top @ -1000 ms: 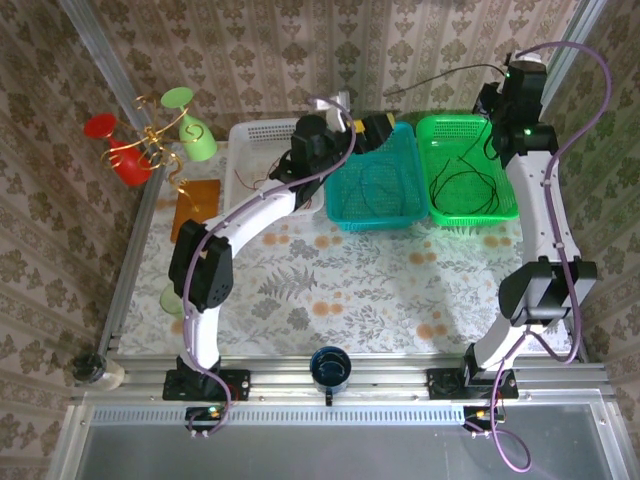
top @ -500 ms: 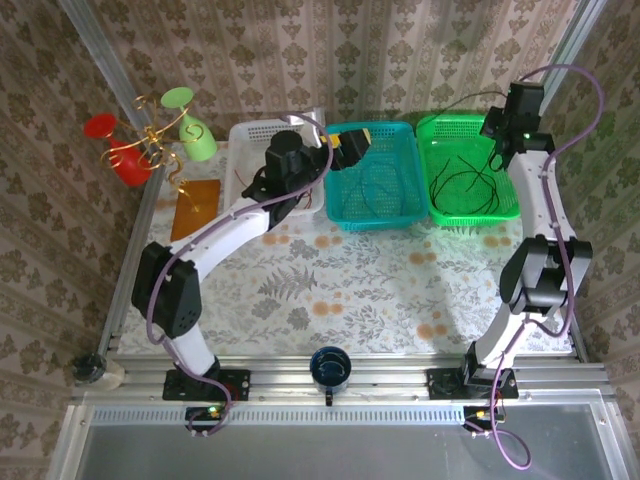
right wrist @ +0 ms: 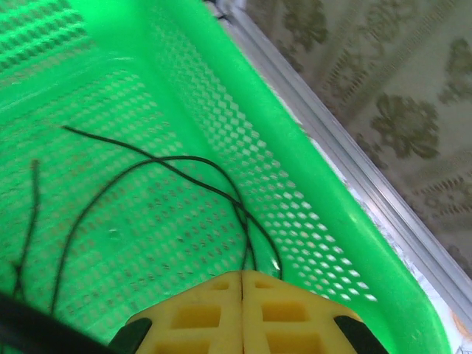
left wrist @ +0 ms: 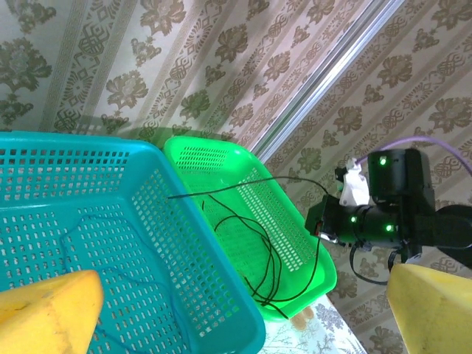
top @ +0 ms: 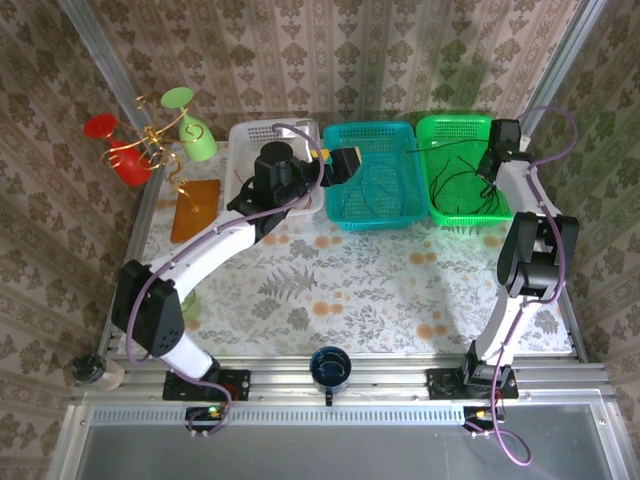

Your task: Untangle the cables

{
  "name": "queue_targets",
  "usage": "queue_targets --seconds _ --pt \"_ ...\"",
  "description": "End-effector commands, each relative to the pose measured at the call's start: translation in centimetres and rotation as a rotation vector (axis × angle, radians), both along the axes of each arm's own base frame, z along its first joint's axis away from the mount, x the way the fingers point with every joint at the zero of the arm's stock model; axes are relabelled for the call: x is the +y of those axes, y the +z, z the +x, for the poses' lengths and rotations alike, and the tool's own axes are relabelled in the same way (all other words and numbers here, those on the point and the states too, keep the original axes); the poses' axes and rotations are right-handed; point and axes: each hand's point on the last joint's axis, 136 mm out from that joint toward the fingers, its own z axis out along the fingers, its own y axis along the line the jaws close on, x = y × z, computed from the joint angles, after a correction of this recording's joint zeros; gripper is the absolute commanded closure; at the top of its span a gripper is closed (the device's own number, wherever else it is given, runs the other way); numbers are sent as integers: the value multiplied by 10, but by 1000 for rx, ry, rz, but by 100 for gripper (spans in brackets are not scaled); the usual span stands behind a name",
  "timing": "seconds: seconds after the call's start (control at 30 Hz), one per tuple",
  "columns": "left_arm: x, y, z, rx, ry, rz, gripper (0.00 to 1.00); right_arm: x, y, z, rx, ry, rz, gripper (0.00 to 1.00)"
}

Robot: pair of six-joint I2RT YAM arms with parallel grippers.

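Cables (top: 462, 185), thin and black, lie looped in the green basket (top: 452, 122) at the far edge of the flower-patterned table (top: 350, 290), the broadest surface here. Two white arms rise from the table's near edge. The left arm (top: 215, 245) bends across toward the far middle, and the right arm (top: 535, 205) runs up the right side to the far right corner.

Three baskets stand side by side along the back: a white basket (top: 245, 135) on the left, a teal basket (top: 372, 128) in the middle, and the green one on the right. Left of them are a gold stand (top: 150, 135) carrying a red and a green glass, and a brown square mat (top: 195, 207).

The left gripper (top: 347, 160) hovers over the left part of the teal basket, its yellow fingers (left wrist: 48, 310) spread wide with nothing between them. The right gripper (right wrist: 242, 291) comes down over the green basket beside one wall, pads pressed flat together and pinching a black cable (left wrist: 221, 189) at the tips. A dark blue cup (top: 329, 368) sits at the near rail.

The pinched strand stretches leftward through the air, and its free end pokes over the teal basket's rim. The other black loops rest on the green floor. One more thin cable (top: 373, 190) loops on the teal basket's floor.
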Motion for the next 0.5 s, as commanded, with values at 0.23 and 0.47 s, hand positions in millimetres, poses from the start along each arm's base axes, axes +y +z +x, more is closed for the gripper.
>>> queue_targets --seconds 0.23,0.47 --pt "7 8 -9 -22 -4 -4 0 -13 18 -30 -157 -140 31 100" --pt "8 9 -12 -22 -9 10 0 -16 -22 -25 46 -179 -1 100"
